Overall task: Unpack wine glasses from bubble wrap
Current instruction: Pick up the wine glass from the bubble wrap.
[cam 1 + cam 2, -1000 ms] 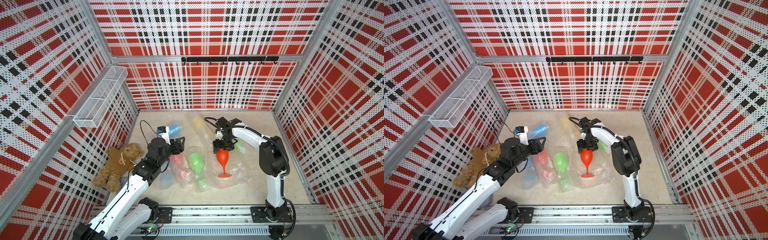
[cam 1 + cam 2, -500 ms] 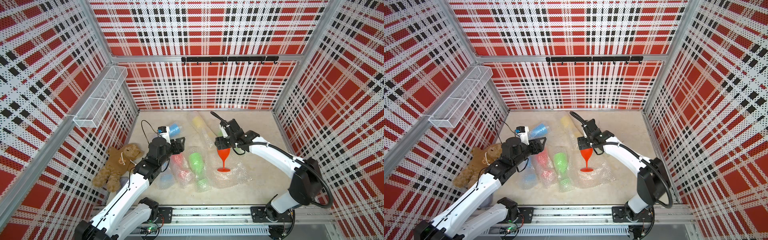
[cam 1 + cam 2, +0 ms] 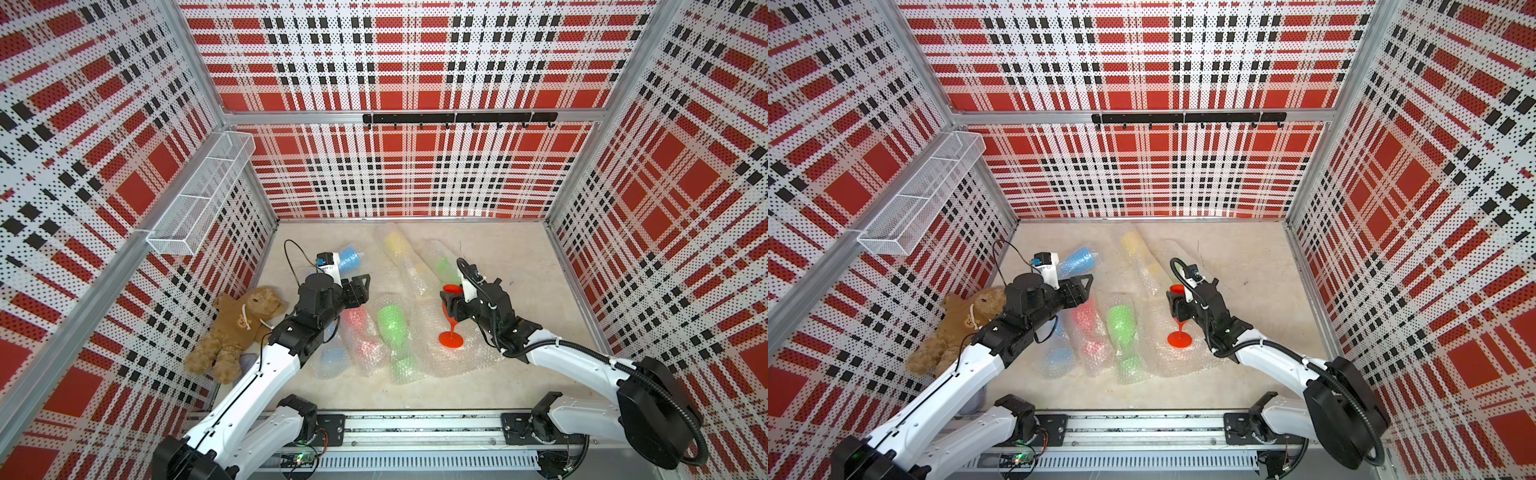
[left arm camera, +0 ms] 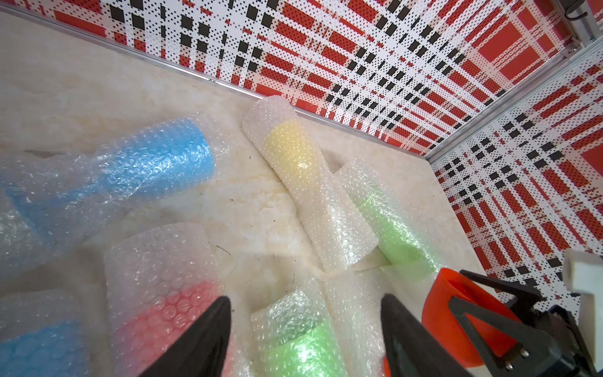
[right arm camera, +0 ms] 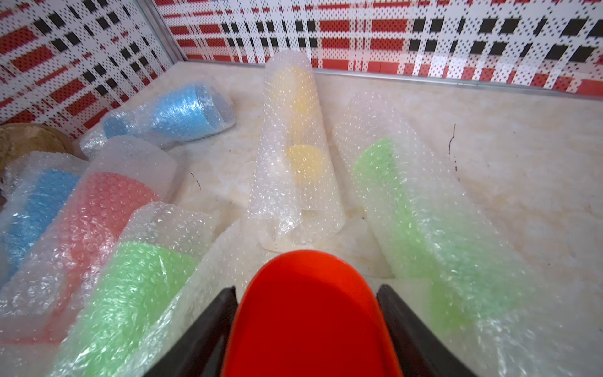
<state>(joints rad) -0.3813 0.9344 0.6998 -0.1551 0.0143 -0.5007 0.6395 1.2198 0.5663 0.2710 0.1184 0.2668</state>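
Near the middle of the table (image 3: 519,270), the right gripper (image 3: 453,301) presses its two black jaws on both sides of the bowl of the bare red goblet (image 5: 306,310). The goblet therefore stands upright, with its round foot over the flat, opened bubble wrap sheet (image 3: 457,359). It cannot be told if the foot touches the sheet. A hold at the bowl probably leaves the foot free for setting down.

The left gripper (image 4: 305,298) hangs empty, with jaws wide apart, above the wrapped red goblet (image 3: 357,328), likely ready for the next one.

Six rolls of bubble wrap (image 3: 401,266) lie on the table. Each contains one goblet: two blue, two green, one red, one yellow. The wire basket (image 3: 199,203) on the left wall shows nothing inside. A teddy bear (image 3: 241,324) lies beside the left arm.
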